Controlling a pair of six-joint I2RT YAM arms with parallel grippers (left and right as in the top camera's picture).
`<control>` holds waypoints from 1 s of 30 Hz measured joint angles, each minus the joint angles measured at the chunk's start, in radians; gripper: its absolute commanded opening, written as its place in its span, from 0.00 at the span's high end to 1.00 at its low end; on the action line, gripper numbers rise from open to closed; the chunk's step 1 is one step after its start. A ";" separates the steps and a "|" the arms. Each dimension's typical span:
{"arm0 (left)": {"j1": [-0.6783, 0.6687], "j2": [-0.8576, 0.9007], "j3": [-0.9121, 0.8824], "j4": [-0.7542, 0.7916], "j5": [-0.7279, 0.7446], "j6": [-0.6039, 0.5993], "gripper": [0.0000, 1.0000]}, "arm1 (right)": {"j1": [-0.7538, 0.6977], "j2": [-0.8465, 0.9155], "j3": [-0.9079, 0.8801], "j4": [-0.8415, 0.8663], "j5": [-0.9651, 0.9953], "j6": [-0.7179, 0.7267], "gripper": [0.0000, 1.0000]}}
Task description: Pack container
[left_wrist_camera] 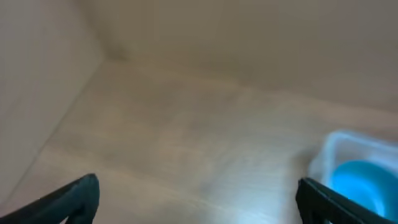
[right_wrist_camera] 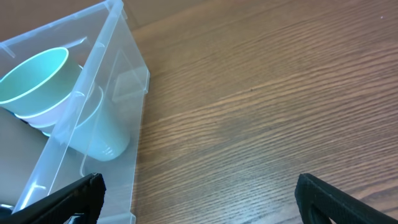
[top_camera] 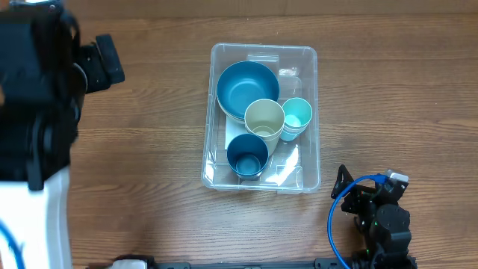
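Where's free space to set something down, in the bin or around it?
Inside the container, bare floor shows only at the near-right corner beside the dark blue cup and in the far-right corner, right of the blue bowl; the middle is crowded. Open table lies left and right of the container.

Clear glossy plastic container (top_camera: 261,49) on matt wood-grain table (top_camera: 396,90); cups (top_camera: 264,119) probably smooth plastic.

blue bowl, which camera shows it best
Overhead: almost the whole blue bowl shows sharply inside the container. The left wrist view catches only a blurred piece at its edge; the right wrist view shows none of it.
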 measured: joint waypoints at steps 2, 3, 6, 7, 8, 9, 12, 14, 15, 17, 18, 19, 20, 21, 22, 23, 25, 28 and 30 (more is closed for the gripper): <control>0.027 -0.151 -0.195 0.133 0.080 0.074 0.00 | 0.000 0.000 0.000 0.000 -0.002 0.000 0.00; 0.043 -0.213 -0.273 0.191 0.108 0.093 0.00 | 0.000 0.000 0.000 -0.001 -0.002 0.000 0.00; 0.106 -0.484 -0.658 0.354 0.173 0.133 0.00 | 0.000 0.000 0.000 0.000 -0.002 0.000 0.00; 0.116 -0.547 -0.739 0.393 0.182 0.140 0.00 | 0.000 0.000 0.000 0.000 -0.002 0.000 0.00; 0.126 -0.594 -0.803 0.419 0.188 0.145 0.00 | 0.000 0.000 0.000 0.000 -0.002 0.000 0.00; 0.142 -0.692 -0.929 0.432 0.199 0.151 0.00 | 0.000 0.000 0.000 -0.002 -0.003 0.000 0.00; 0.155 -0.886 -1.165 0.473 0.221 0.152 0.00 | 0.000 0.000 0.000 -0.001 -0.002 0.000 0.00; 0.155 -0.995 -1.295 0.493 0.246 0.155 0.00 | 0.000 0.000 0.000 0.000 -0.003 0.000 0.00; 0.155 -1.045 -1.361 0.517 0.262 0.155 0.00 | 0.000 0.000 0.000 0.000 -0.003 0.000 0.00; 0.155 -1.116 -1.456 0.541 0.293 0.155 0.00 | 0.000 0.000 0.000 0.000 -0.003 0.000 0.00; 0.155 -1.147 -1.501 0.565 0.305 0.155 0.00 | 0.000 0.000 0.000 0.000 -0.003 0.000 0.00; 0.155 -1.180 -1.546 0.589 0.317 0.155 0.00 | 0.000 0.000 0.000 0.000 -0.003 0.000 0.00; 0.155 -1.218 -1.595 0.599 0.330 0.155 0.00 | 0.000 0.000 0.000 0.000 -0.003 0.000 0.00; 0.155 -1.239 -1.625 0.605 0.337 0.155 0.00 | 0.000 0.000 0.000 0.000 -0.003 0.000 0.00; 0.155 -1.254 -1.646 0.605 0.343 0.155 0.00 | 0.000 0.000 0.000 0.000 -0.002 0.000 0.00; 0.155 -1.270 -1.668 0.609 0.345 0.155 0.00 | 0.000 0.000 0.000 0.000 -0.002 0.000 0.00; 0.155 -1.320 -1.726 0.608 0.349 0.155 0.00 | 0.000 0.000 0.000 -0.001 -0.003 0.000 0.00; 0.145 -1.352 -1.773 0.630 0.351 0.155 0.00 | 0.000 0.000 0.000 0.000 -0.003 0.000 0.00; 0.142 -1.354 -1.794 0.674 0.354 0.155 0.00 | 0.000 0.000 0.000 0.000 -0.003 0.000 0.00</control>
